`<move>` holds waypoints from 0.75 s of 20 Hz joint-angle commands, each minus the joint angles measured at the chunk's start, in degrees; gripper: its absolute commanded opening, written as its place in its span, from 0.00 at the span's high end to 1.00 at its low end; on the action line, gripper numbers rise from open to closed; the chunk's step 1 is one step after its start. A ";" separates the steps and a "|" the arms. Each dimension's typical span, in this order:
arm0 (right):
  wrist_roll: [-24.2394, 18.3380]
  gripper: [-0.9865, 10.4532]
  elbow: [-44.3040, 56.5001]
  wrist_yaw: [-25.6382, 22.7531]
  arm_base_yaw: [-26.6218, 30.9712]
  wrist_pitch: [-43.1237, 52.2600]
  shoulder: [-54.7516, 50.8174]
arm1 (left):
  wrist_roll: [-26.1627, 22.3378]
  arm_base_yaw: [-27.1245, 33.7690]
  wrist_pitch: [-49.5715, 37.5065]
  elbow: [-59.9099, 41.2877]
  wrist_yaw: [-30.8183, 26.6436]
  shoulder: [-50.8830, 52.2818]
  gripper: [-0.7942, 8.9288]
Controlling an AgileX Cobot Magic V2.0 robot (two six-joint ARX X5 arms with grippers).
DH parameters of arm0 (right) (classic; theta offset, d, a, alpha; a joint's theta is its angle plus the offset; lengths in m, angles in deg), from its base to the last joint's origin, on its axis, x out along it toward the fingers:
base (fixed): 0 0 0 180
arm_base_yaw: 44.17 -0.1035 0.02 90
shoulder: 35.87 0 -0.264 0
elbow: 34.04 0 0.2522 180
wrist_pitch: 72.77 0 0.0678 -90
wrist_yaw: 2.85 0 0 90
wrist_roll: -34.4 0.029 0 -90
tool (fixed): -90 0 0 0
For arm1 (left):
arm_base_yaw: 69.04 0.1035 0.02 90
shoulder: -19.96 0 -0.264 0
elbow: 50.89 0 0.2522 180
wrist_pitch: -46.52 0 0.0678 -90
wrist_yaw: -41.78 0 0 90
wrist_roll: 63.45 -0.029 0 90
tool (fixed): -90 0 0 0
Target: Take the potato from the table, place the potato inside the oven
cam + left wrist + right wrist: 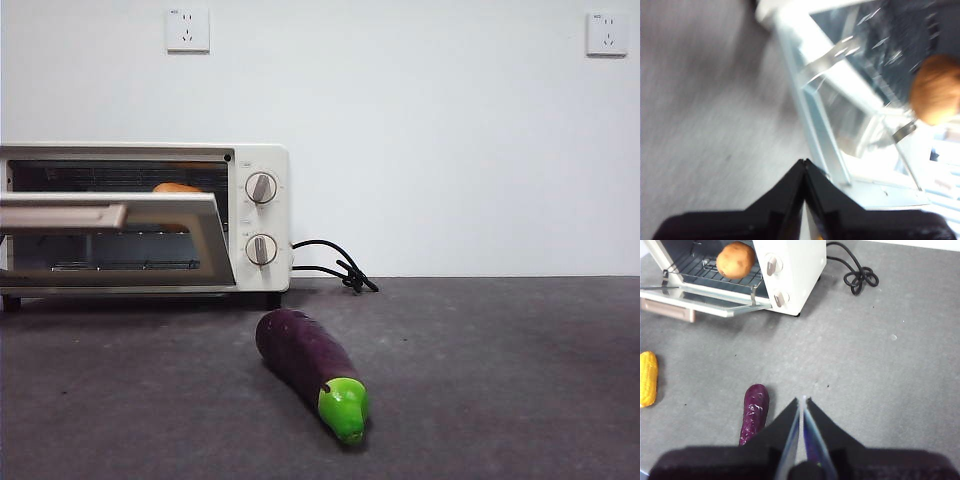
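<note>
Sitting on the rack inside the oven [790, 275], door hanging open, potato [735, 260] apparently delivered. Left gripper [804, 167] pressed together, empty, just beside the door; right gripper [802, 405] likewise closed, waiting above the table [880, 365] near the eggplant [754, 412].

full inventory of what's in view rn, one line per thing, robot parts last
potato: 1, orange-brown, on the wire rack inside the oven
oven: 1, cream-white, door open, at the back of the table
cord: 1, black, coiled beside the oven
eggplant: 1, purple with green tip, on the table in front of the oven
corn: 1, yellow, on the table
table: 1, dark grey
wall sockets: 2, white, on the wall
left gripper: 1, black, fingers shut, near the oven door
right gripper: 1, black, fingers shut, above the table
</note>
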 commanded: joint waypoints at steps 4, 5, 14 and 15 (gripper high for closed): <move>-0.04 0.89 0.52 0.09 -0.04 0.31 -0.04 | 5.25 -1.31 -3.82 -0.17 0.98 4.63 0.93; -0.07 0.89 0.52 0.11 -0.04 0.17 -0.04 | 6.21 -1.77 -4.44 -0.17 1.03 4.74 0.93; 0.02 0.89 0.52 1.60 -0.07 -3.04 -0.04 | 17.73 -6.80 -20.11 -0.17 1.29 5.01 0.93; 0.02 0.89 0.52 1.57 -0.07 -3.32 -0.04 | 20.11 -7.37 -22.45 -0.17 0.92 5.01 0.93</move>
